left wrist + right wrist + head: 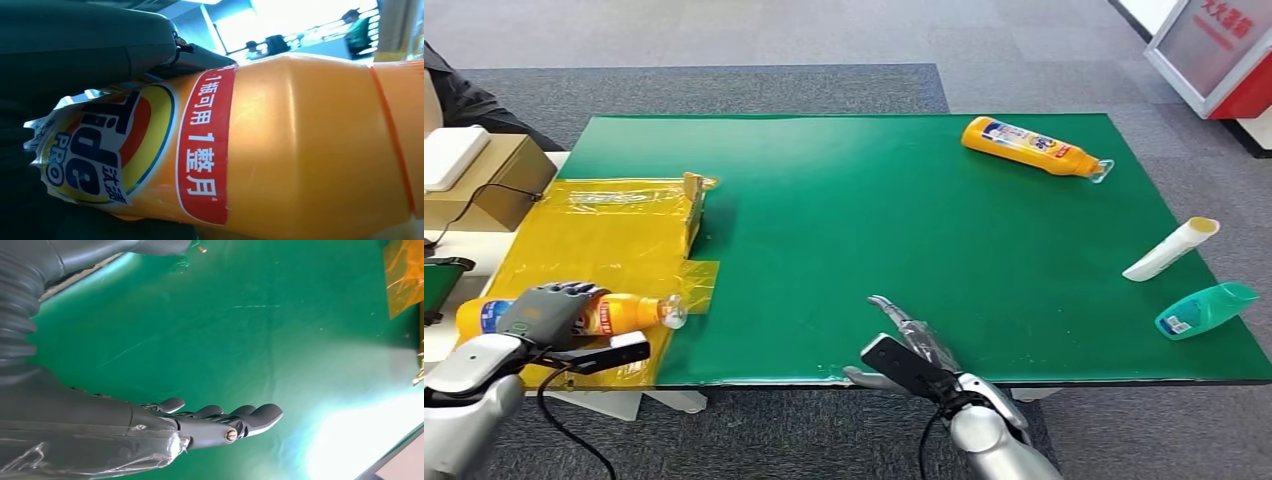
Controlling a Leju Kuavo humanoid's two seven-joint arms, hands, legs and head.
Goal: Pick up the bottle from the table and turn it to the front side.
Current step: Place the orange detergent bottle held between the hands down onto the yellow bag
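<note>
Bottle (614, 313) — an orange detergent one with a clear cap — lies on its side in the left hand (549, 312), over the yellow plastic sheet (599, 240) at the table's left end. The hand's fingers curl over the bottle's middle, the cap pointing right toward the green table (874, 230). In the left wrist view the bottle (300, 145) shows a blue-and-yellow label with a red band beside it, the label's edge torn and lifting near the hand (75, 50).

Around it: a second orange bottle (1029, 146) lies on its side near the table's far edge, well apart from both hands. Near the right edge a white tube (1170, 249) lies at an angle, with a teal bottle (1206, 308) just beside it, closer to the robot. A cardboard box (484, 180) with a white object (452, 155) on top stands left of the yellow sheet.

The right hand (909, 350) hovers over the table's near edge, fingers straight and apart — holding nothing. In the right wrist view its fingers (250, 415) stretch flat above the green surface.
</note>
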